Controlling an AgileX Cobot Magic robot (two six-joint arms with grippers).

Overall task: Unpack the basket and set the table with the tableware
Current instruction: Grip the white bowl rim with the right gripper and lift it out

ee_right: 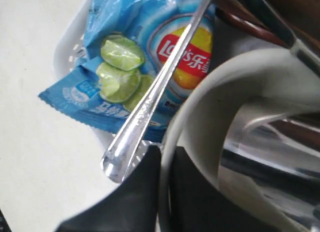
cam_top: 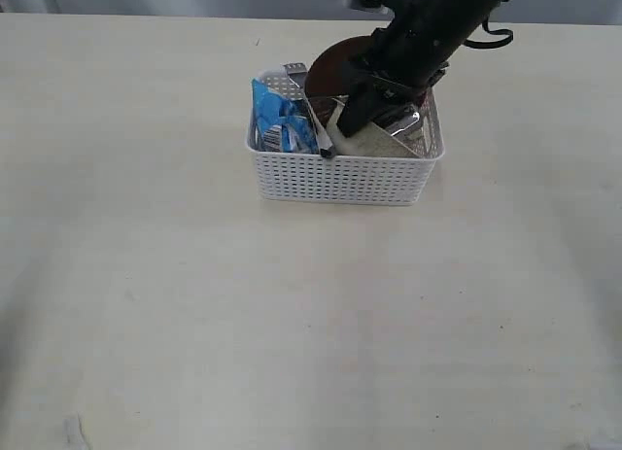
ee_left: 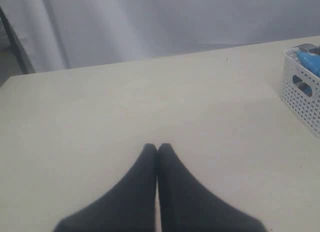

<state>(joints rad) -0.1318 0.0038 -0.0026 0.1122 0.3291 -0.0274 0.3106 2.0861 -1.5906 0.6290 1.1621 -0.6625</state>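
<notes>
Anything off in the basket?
Yes. Blue snack bag in the basket, left end in the exterior view, among tableware. Steel utensil handle lies slanted across it, end at the rim. Brown plate stands tilted on edge.

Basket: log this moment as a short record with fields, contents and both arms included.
basket: on the table, packed
contents seen: blue snack bag, brown plate, off-white bowl with steel cup in it, steel utensil handle
right gripper: inside the basket, jaws pinching the bowl's rim
left gripper: jaws shut, holding nothing, over bare table beside the basket
</notes>
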